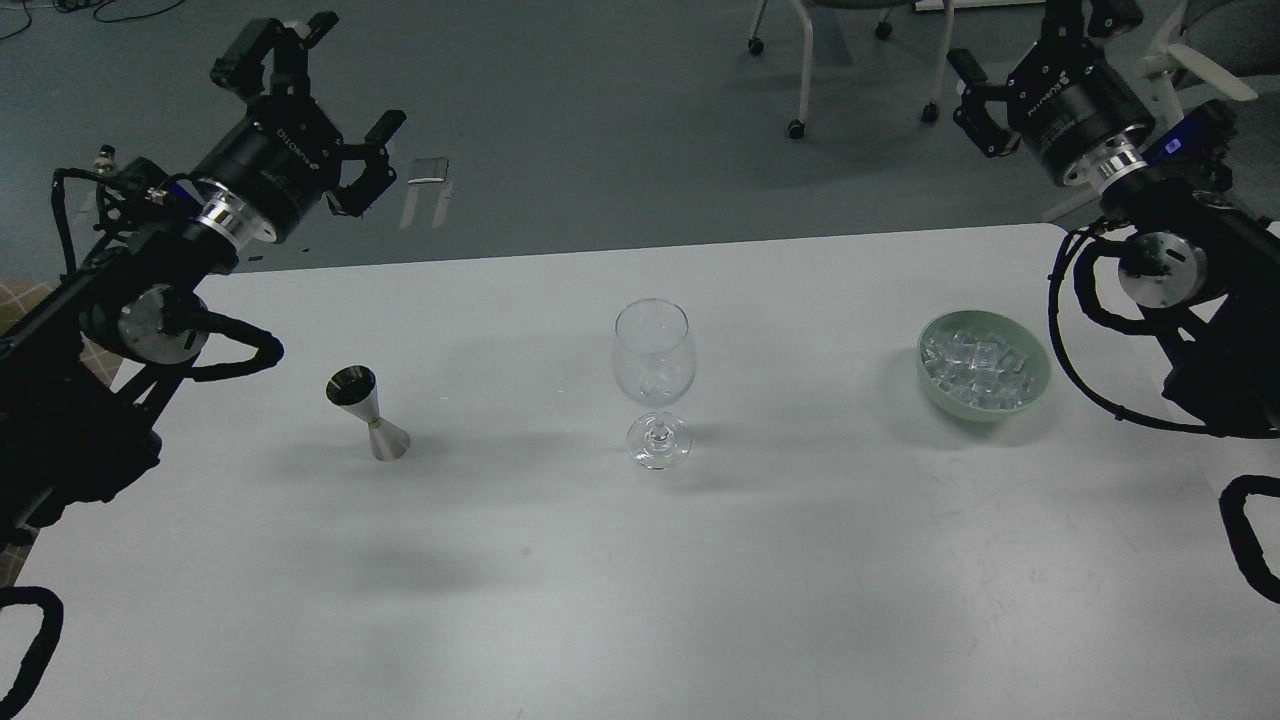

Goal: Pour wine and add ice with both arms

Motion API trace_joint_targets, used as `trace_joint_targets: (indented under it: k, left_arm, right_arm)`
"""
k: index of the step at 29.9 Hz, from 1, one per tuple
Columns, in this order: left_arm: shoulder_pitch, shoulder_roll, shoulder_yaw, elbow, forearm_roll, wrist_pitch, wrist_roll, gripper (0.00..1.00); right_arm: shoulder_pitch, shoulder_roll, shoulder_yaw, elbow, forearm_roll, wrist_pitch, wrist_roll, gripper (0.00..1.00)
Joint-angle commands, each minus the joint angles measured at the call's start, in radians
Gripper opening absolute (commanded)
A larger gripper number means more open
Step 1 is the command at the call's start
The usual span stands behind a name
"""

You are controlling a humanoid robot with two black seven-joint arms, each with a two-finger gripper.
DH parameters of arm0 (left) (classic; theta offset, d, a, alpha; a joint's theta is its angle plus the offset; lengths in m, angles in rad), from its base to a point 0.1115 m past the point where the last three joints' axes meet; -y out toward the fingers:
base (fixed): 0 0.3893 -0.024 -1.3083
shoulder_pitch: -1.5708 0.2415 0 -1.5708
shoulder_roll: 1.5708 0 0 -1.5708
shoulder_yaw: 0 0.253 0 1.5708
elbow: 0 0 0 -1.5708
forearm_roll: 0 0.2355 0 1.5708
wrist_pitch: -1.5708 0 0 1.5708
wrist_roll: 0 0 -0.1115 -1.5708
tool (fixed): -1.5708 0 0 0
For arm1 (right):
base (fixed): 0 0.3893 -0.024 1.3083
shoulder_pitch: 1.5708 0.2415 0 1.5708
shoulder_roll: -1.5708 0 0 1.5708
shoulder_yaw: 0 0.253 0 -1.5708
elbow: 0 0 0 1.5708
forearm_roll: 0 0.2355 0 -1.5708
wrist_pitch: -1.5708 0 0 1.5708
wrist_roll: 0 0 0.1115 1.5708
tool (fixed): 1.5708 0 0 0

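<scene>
A clear stemmed wine glass (654, 380) stands upright at the table's middle. Left of it stands a small steel jigger (367, 412). I cannot make out the wine in either one. The ice (978, 362) is a pile of clear cubes in a green bowl (1038, 385) at the right. My left gripper (335, 95) hangs open and holds nothing, high above the table's far left corner and well clear of the jigger. Beyond the far right corner my right gripper (1035, 40) is raised and open, holds nothing, and is partly cut off by the top edge.
The white table (640, 580) reaches its far edge just below both grippers. Beyond it on the grey floor are wheeled chair legs (800, 90) and a small flat object (428, 172). Black cables loop off both arms near the table's sides.
</scene>
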Motion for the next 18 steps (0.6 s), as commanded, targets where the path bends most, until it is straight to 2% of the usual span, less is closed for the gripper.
trace_joint_targets:
  k: [1,5,10,15,18]
  left_arm:
    - [0.012,0.0,0.008,0.0,0.0,-0.003,0.0,0.99]
    - [0.013,0.0,0.009,0.0,0.0,-0.014,0.009,0.99]
    - [0.012,-0.002,-0.009,0.006,-0.01,-0.008,-0.003,0.99]
    - [0.01,-0.049,-0.05,0.055,-0.036,-0.067,0.005,0.99]
    - [0.01,-0.06,-0.072,0.113,-0.033,-0.067,0.008,0.99]
  right_arm:
    - [-0.008,0.003,0.025,-0.001,0.003,0.0,0.0,1.0]
    - [-0.011,0.005,0.039,-0.001,0.003,0.0,0.0,1.0]
    - [0.001,0.003,0.045,0.002,0.003,0.0,-0.003,1.0]
    - [0.007,-0.001,0.045,0.008,0.003,0.0,-0.003,1.0]
    - [0.004,-0.001,0.045,0.006,0.003,0.0,-0.003,1.0]
